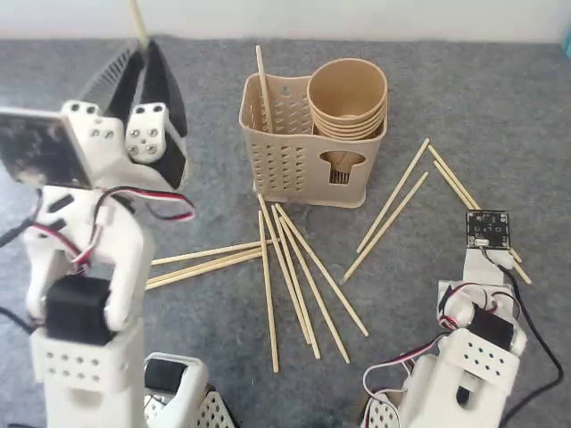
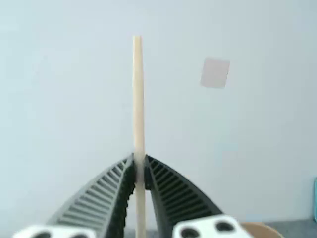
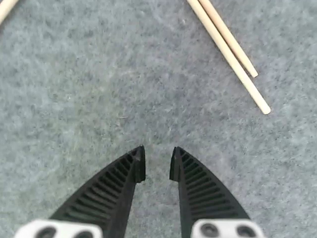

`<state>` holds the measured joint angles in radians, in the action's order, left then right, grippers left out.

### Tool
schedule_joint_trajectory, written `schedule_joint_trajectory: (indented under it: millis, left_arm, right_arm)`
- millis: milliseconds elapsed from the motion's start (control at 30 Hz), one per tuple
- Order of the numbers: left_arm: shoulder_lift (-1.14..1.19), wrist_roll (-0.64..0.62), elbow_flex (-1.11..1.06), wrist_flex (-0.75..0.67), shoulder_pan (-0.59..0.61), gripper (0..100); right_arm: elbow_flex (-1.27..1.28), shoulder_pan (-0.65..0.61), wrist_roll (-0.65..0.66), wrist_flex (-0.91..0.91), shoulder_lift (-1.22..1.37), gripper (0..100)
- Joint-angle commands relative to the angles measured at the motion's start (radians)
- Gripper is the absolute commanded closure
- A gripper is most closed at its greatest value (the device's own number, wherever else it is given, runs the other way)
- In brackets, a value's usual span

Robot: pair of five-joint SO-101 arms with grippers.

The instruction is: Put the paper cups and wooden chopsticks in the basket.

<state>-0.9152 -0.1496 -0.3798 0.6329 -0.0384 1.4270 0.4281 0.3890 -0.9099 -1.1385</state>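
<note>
The left gripper (image 2: pixel 139 167), jaws clamped on a chopstick (image 2: pixel 137 94) that runs in line with them, hangs raised with the basket (image 1: pixel 278 156) near on its right, while the right gripper (image 3: pixel 157 166), farther off, holds its jaws slightly apart and empty over the counter (image 3: pixel 74 89).

I work over a grey, felt-like cover (image 1: pixel 500 98) that spreads from 3 o'clock to 9 o'clock in the high view, its nap fuzzy and faintly mottled. At 12 o'clock a pale, bluish-white band (image 1: pixel 357 18) runs the full width along the cover's far edge. From my left wrist I face a plain pale wall (image 2: pixel 59 99), softly and evenly lit, with a small, slightly darker square patch (image 2: pixel 215 73) on it. A teal sliver (image 2: pixel 315 198) shows at the margin there; I cannot tell what it is.
</note>
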Motion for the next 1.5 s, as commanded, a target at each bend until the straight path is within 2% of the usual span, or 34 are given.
schedule_joint_trajectory:
  millis: [0, 100, 267, 533, 933, 1033, 1133, 1233, 1333, 1467]
  left_arm:
    - [-0.014, -0.003, -0.082, -0.259, -0.035, 99]
    - [-0.018, -0.002, -0.189, -0.416, -0.061, 99]
    - [-0.04, -0.003, -0.305, -0.577, -0.11, 99]
    - [0.115, -0.009, -0.378, -0.878, -0.161, 99]
    - [0.44, -0.009, -0.374, -1.129, -0.221, 99]
    - [0.479, -0.009, -0.352, -1.134, -0.213, 98]
    - [0.494, -0.011, -0.352, -1.12, -0.195, 89]
    - [0.493, -0.026, -0.343, -1.022, -0.184, 80]
    - [0.493, -0.052, -0.305, -0.959, -0.153, 80]
    - [0.482, -0.075, -0.272, -0.951, -0.097, 80]
  right_arm:
    - [-0.006, 0.002, -0.005, 0.016, -0.022, 89.4]
    - [-0.005, 0.002, -0.005, 0.016, -0.022, 89.4]
    - [-0.005, 0.002, -0.005, 0.016, -0.022, 89.4]
    - [-0.005, 0.002, -0.005, 0.016, -0.022, 89.4]
    - [-0.005, 0.002, -0.005, 0.016, -0.022, 89.4]
    - [-0.005, 0.002, 0.0, 0.016, -0.022, 89.4]
    - [-0.002, 0.002, 0.023, 0.016, -0.022, 89.4]
    - [0.008, 0.001, 0.026, 0.038, -0.022, 89.4]
    - [0.008, 0.001, 0.028, 0.039, -0.022, 89.4]
    - [0.008, 0.002, 0.028, 0.039, -0.022, 89.4]
